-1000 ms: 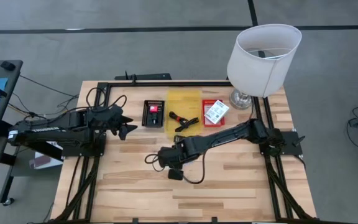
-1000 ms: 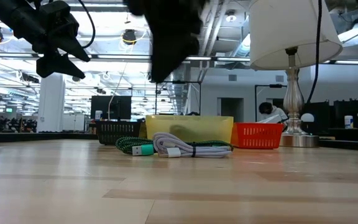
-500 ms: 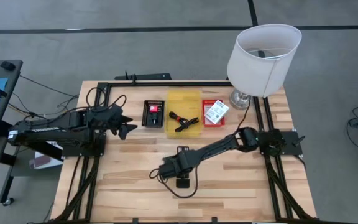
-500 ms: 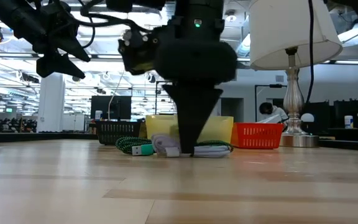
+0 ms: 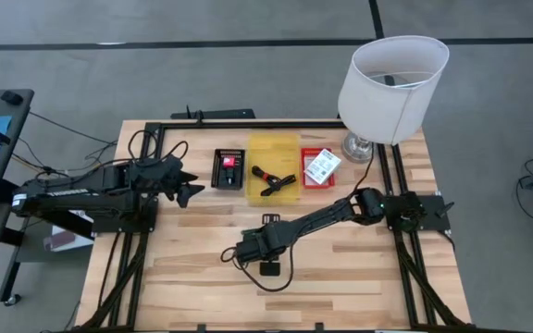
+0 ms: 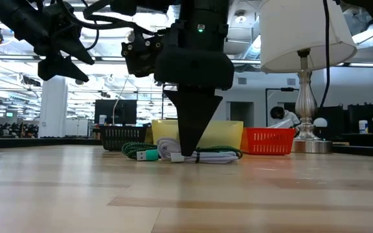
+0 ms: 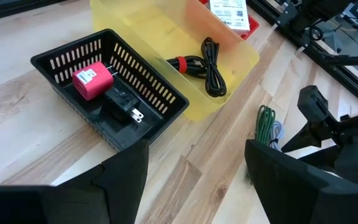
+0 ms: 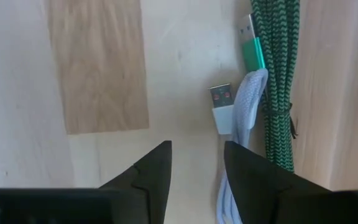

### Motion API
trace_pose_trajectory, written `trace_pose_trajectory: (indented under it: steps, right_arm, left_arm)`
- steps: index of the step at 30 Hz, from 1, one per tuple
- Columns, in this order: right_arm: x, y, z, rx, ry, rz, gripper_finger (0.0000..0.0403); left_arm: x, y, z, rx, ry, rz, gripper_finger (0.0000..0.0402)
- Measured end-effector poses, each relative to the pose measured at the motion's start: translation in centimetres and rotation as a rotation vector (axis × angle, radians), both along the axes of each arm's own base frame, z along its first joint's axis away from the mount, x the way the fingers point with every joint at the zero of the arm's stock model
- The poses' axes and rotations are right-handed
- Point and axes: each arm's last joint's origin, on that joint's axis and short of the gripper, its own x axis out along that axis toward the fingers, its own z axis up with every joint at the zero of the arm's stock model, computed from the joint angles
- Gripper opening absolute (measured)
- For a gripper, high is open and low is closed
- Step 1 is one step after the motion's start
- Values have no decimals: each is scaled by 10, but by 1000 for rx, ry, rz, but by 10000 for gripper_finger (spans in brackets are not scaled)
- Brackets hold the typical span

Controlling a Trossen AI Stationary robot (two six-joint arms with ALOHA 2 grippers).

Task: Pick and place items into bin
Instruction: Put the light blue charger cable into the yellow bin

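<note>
Right gripper (image 8: 196, 163) fingers slightly spread, tips down at wooden surface (image 5: 359, 268), pinching nothing. White cable (image 8: 240, 118) and green braided cable (image 8: 277, 74) lie bundled just beside one fingertip, not between fingers. Left gripper (image 5: 191, 185) waits spread wide near black basket (image 5: 229, 169).

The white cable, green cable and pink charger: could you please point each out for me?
white cable (image 8: 240, 99): right wrist view, on its cord near the plug.
green cable (image 8: 277, 56): right wrist view, on its braided bundle.
pink charger (image 7: 92, 80): left wrist view, on its top face.
</note>
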Motion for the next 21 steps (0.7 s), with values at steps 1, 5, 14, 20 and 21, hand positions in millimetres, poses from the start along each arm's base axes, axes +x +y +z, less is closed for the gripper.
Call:
trace_pose_trajectory:
  steps: [1, 5, 14, 20, 21]
  right_arm:
    - [0, 0, 0, -1, 4, 0, 141]
    - [-3, 0, 7, -8, 29, 2, 143]
    - [1, -1, 13, -31, -3, 16, 143]
    - [11, -4, 13, -8, -88, 23, 143]
    - [12, -4, 14, -7, -101, 33, 143]
  left_arm:
    - [0, 0, 0, 0, 0, 0, 258]
    - [0, 0, 0, 0, 0, 1, 258]
    - [0, 0, 0, 0, 0, 1, 258]
    - [0, 0, 0, 0, 0, 1, 258]
    - [0, 0, 0, 0, 0, 1, 258]
